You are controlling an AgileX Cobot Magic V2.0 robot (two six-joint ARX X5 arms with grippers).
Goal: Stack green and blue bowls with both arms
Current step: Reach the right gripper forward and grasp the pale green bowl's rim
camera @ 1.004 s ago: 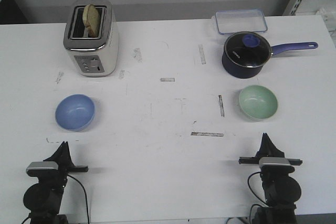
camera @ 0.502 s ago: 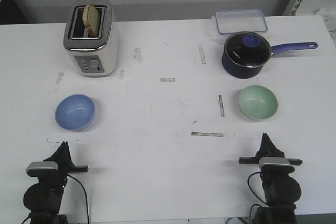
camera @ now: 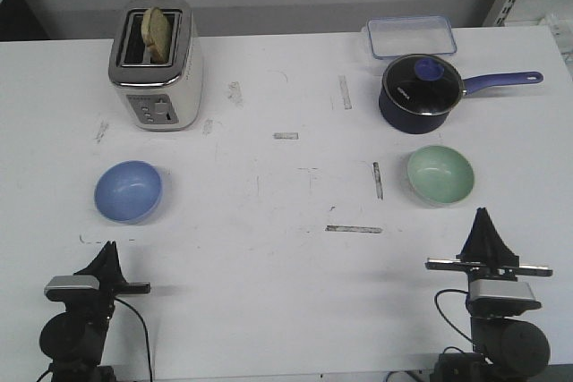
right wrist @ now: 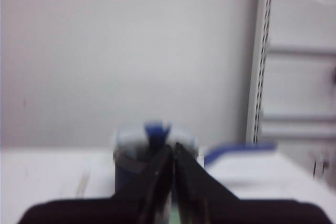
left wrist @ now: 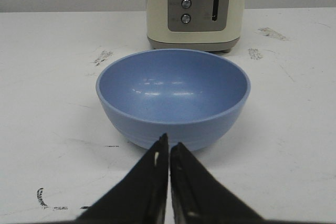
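Nearest, at the bottom edge of the front view, the left arm sits low over the white bench (camera: 286,301) and the right arm is moving, raised higher above it. The left gripper (camera: 108,249) in the lower left corner has its fingers (left wrist: 152,182) pressed together with only a hairline slit between them, holding nothing, tips pointing at the blue bowl (camera: 128,191) and stopping just short of its near wall in the left wrist view. The right gripper (camera: 484,216) in the lower right corner is likewise pinched closed and empty (its wrist view is blurred, yet the two dark fingers (right wrist: 181,182) plainly meet at a point).

Farther up, the blue bowl rests upright at middle left of the frame, and the green bowl (camera: 440,174) rests upright at middle right, just above the right gripper's tips. The two bowls are well apart, neither touched by an arm. Scuffs and short tape marks (camera: 354,229) lie on the bench between them.

Beyond the green bowl stands a dark navy saucepan (camera: 421,92) with a glass lid, its handle reaching toward the right edge. Behind that is a clear plastic container (camera: 410,36). At upper left, beyond the blue bowl, a cream toaster (camera: 156,64) holds a slice of bread (camera: 158,34) in one slot.
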